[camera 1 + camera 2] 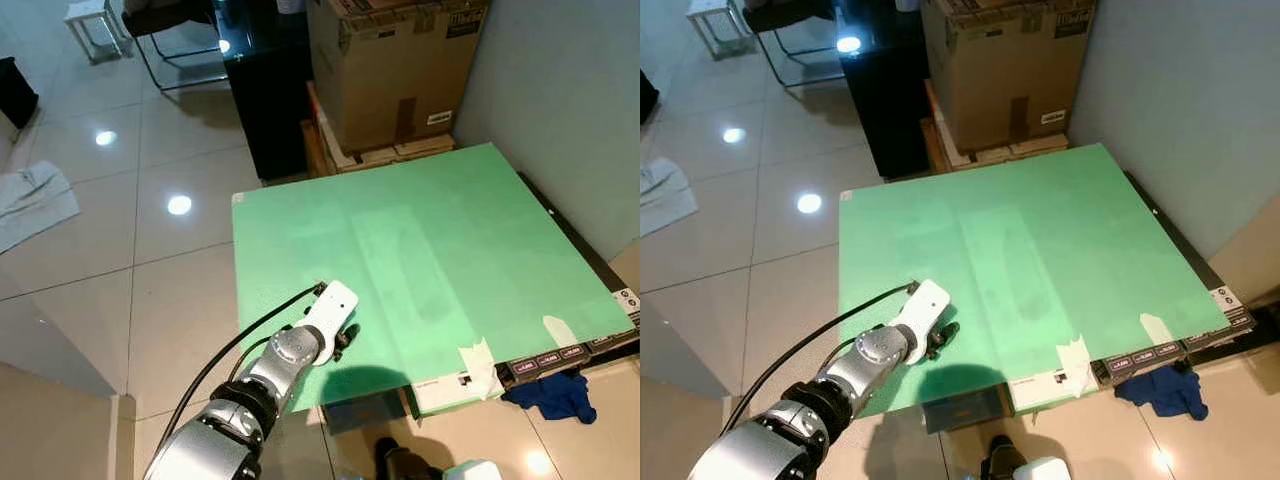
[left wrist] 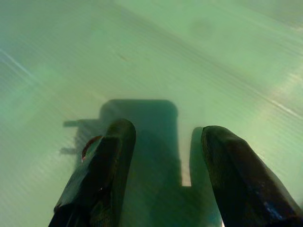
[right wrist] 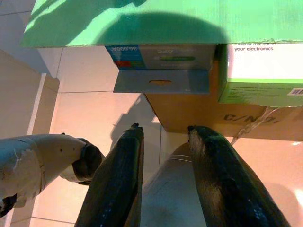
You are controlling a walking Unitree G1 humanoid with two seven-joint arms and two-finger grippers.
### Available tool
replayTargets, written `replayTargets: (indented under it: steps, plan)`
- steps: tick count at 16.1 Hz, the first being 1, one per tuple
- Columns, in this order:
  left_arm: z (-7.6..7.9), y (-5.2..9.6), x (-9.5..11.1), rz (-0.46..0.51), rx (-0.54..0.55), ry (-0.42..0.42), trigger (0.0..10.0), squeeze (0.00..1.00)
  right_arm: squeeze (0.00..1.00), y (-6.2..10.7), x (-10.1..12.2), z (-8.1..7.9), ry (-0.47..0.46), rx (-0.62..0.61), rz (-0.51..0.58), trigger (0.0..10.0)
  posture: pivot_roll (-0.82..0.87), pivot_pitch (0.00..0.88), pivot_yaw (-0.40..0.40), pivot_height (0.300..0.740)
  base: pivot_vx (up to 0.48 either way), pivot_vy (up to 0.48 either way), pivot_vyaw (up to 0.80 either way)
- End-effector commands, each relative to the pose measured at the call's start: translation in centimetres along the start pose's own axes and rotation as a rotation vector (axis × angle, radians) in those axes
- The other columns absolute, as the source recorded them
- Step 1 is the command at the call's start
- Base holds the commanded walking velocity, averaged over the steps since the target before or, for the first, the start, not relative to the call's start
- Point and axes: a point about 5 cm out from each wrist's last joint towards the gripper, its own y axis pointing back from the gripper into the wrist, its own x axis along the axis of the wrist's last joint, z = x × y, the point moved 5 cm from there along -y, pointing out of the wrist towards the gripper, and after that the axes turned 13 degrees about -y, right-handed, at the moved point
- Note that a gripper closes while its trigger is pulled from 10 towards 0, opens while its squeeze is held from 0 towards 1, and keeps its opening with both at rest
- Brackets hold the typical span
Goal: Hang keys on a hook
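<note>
Overhead, cardboard box, contents unseen

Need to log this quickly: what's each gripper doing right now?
Left gripper: open, empty, over the green board.
Right gripper: open, empty, hanging idle.

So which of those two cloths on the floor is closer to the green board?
The dark blue cloth, crumpled on the tiles right beside the flat green board at its near right corner. The pale white cloth lies far off to the left.
</note>
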Motion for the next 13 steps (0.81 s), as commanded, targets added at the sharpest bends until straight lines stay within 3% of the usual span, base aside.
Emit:
replayTargets:
  steps: [1, 6, 8, 13]
  plan:
    - [0.1, 0.0, -0.8, -0.029, 0.022, 0.021, 10.0, 0.0, 0.0, 0.3, -0.2, -0.7, -0.006, 0.011, -0.011, 10.0, -0.34, 0.256, 0.106, 0.74, 0.0, 0.0, 0.0]
    - [-0.3, 0.1, -1.3, -0.056, 0.068, 0.037, 10.0, 0.0, 0.0, 0.4, 0.5, -1.2, 0.001, 0.02, -0.009, 10.0, -0.34, 0.256, 0.102, 0.74, 0.0, 0.0, 0.0]
    - [-1.2, 0.1, -0.6, -0.021, 0.105, 0.062, 10.0, 0.0, 0.0, 0.4, 0.8, -1.3, 0.002, 0.022, -0.011, 10.0, -0.34, 0.256, 0.099, 0.74, 0.0, 0.0, 0.0]
    - [-1.3, 0.3, -1.3, -0.05, 0.108, 0.055, 10.0, 0.0, 0.0, 0.6, 1.2, -1.4, 0.003, 0.025, -0.017, 10.0, -0.34, 0.257, 0.096, 0.74, 0.0, 0.0, 0.0]
